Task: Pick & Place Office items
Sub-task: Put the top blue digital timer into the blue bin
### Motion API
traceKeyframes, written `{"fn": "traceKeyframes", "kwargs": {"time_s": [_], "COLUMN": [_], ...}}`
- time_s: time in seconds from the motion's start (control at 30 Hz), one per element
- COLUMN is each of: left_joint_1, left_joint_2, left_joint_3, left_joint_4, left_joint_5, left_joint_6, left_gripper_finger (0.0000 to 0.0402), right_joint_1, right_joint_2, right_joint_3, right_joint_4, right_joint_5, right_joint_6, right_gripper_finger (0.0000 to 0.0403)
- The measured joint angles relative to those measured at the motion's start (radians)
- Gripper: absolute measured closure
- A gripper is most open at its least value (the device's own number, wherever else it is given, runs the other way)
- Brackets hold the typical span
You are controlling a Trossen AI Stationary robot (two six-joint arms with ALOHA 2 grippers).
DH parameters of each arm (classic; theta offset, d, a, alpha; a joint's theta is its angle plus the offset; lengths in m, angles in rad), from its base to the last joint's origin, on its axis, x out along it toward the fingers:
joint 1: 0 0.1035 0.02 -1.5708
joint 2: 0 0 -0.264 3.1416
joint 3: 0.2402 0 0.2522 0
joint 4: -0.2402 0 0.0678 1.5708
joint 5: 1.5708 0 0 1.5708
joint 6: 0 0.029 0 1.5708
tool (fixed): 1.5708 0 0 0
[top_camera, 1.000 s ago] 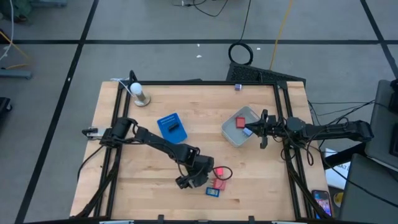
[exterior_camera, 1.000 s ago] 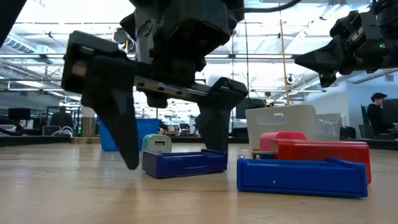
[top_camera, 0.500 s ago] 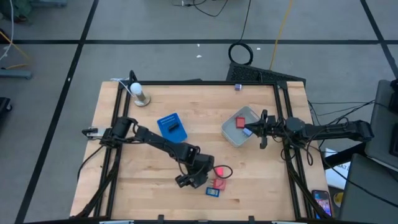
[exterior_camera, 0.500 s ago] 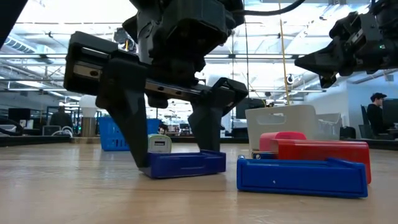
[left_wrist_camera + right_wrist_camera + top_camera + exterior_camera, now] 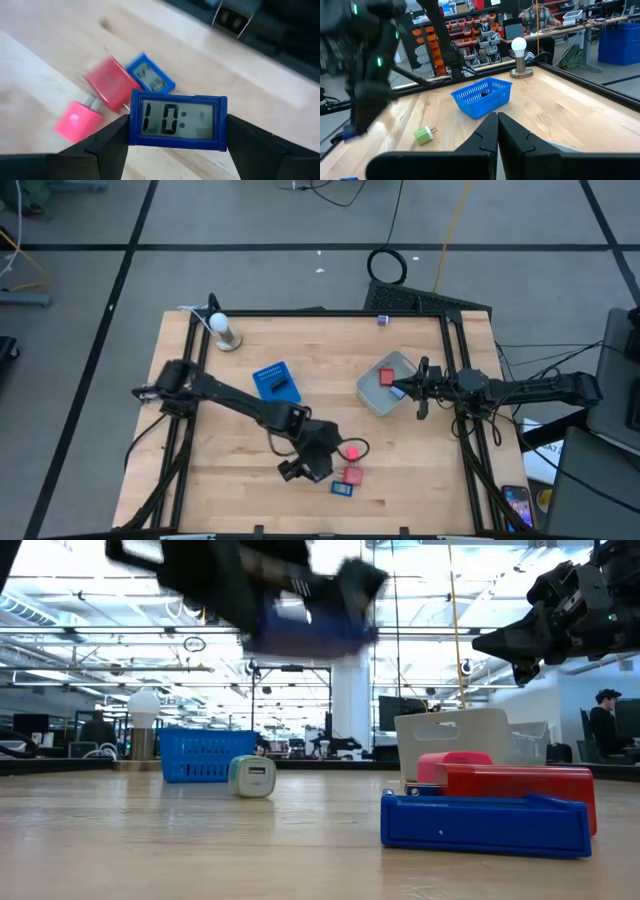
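Tabletop of pale wood; blue tray left of centre, clear tub to the right. Left end effector raised off the tabletop near the front edge, pinching a blue digital clock by its short ends. Clock's long axis spanned finger to finger, display facing the wrist camera, reading "10:". Below it lay a red block, pink block, second blue clock. Right end effector at the tub, fingers pressed together.

"10:" on blue clock
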Motion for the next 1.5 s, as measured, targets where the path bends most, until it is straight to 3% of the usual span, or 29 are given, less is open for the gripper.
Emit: {"fn": "traceKeyframes", "kwargs": {"time_s": [0.3,0.5,0.6,0.7,0.97,1.17,1.37,1.5], "left_joint_1": [0.055,0.146,0.191,0.219,0.331,0.341,0.327,0.326], "left_joint_2": [-0.332,-0.482,-0.55,-0.639,-0.925,-1.154,-1.32,-1.39], "left_joint_3": [0.0,0.0,-0.057,-0.178,-0.585,-0.854,-1.045,-1.125], "left_joint_4": [-0.172,-0.417,-0.432,-0.368,0.004,0.301,0.48,0.518], "left_joint_5": [-0.117,-0.089,-0.03,-0.029,0.003,-0.04,-0.148,-0.168], "left_joint_6": [-0.116,-0.23,-0.279,-0.279,-0.313,-0.408,-0.498,-0.512], "left_gripper_finger": [0.0113,0.0118,0.0116,0.0112,0.0118,0.011,0.0119,0.0111], "right_joint_1": [0.0,0.0,0.0,0.0,0.0,0.0,0.0,0.0], "right_joint_2": [0.0,0.0,0.0,0.0,0.0,0.0,0.0,0.0], "right_joint_3": [0.0,0.0,0.0,0.0,0.0,0.0,0.0,0.0], "right_joint_4": [-0.002,0.001,0.001,0.002,0.002,-0.002,-0.01,-0.008], "right_joint_5": [0.0,0.0,0.0,0.001,0.0,0.0,0.0,0.0], "right_joint_6": [0.0,0.024,0.026,0.026,0.026,0.046,0.052,0.052], "right_gripper_finger": [0.0403,0.0403,0.0403,0.0403,0.0403,0.0403,0.0403,0.0403]}}
